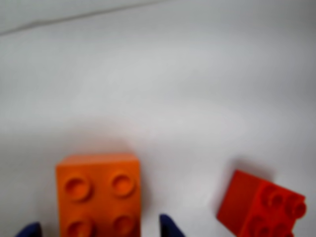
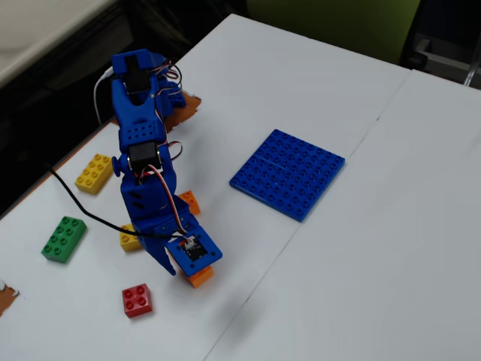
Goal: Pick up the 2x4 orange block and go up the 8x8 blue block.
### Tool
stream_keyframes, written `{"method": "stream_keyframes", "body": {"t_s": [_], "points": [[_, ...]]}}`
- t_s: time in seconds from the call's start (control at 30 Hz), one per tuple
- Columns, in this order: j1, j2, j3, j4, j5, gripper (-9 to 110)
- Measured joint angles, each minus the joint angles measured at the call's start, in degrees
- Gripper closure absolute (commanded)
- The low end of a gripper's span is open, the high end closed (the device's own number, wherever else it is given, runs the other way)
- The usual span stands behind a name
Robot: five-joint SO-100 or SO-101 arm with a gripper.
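Orange plastic fills the near edge of my wrist view: a glossy orange brick (image 1: 98, 195) with round raised studs, four of them showing, the rest cut off by the frame. Two dark blue fingertips (image 1: 169, 226) of the gripper (image 1: 98, 231) stand apart on either side of it, just beside its walls; I cannot tell whether they touch. To the right lies a smaller red brick (image 1: 261, 205), tilted at an angle, on the smooth white table (image 1: 173, 89).

From my fixed view, the blue printed arm (image 2: 143, 165) bends down over the orange brick (image 2: 201, 277), only an end peeking out. The red brick (image 2: 137, 300) sits near left. The flat square blue plate (image 2: 288, 172), thin and covered in studs, lies well apart to the far right.
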Motion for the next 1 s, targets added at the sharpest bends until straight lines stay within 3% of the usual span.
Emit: {"method": "stream_keyframes", "body": {"t_s": [0.57,1.0], "points": [[0.0,-0.3,0.0,0.0,0.4,94],[-0.1,1.1,-0.4,3.9,1.7,97]]}}
